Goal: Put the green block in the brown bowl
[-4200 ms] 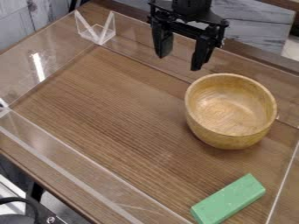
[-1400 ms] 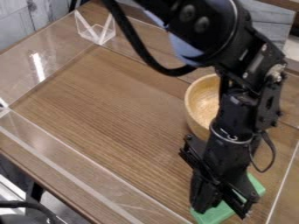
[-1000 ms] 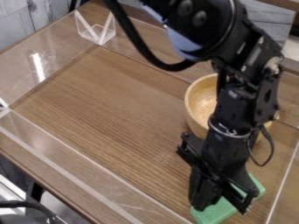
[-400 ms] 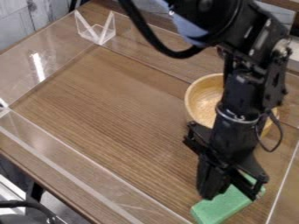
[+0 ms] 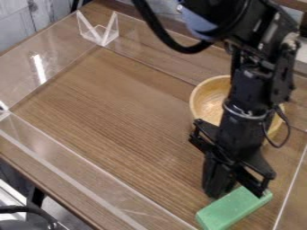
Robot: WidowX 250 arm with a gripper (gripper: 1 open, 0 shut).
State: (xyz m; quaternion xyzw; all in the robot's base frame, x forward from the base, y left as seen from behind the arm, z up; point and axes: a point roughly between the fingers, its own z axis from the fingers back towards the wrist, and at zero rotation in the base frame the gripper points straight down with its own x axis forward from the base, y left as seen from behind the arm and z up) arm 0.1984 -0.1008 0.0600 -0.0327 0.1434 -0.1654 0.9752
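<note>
The green block point(image 5: 235, 212) lies near the front right corner of the wooden table, its long side running diagonally. My gripper point(image 5: 235, 190) points steeply down onto the block's far edge. Its dark fingers are drawn together on the block, which stays low at the table surface. The arm hides only a bit of the block's far edge. Behind the arm stands the brown bowl point(image 5: 211, 101), round and wooden, with most of its right half covered by the arm.
Clear acrylic walls point(image 5: 48, 144) fence the wooden table point(image 5: 108, 108) on the left and front. A small clear stand point(image 5: 96, 29) sits at the back left corner. The table's front edge runs just past the block.
The gripper, open and high at the back several seconds ago, has come down onto the green block and shut. Over the last second the arm straightened slightly, and more of the block shows.
</note>
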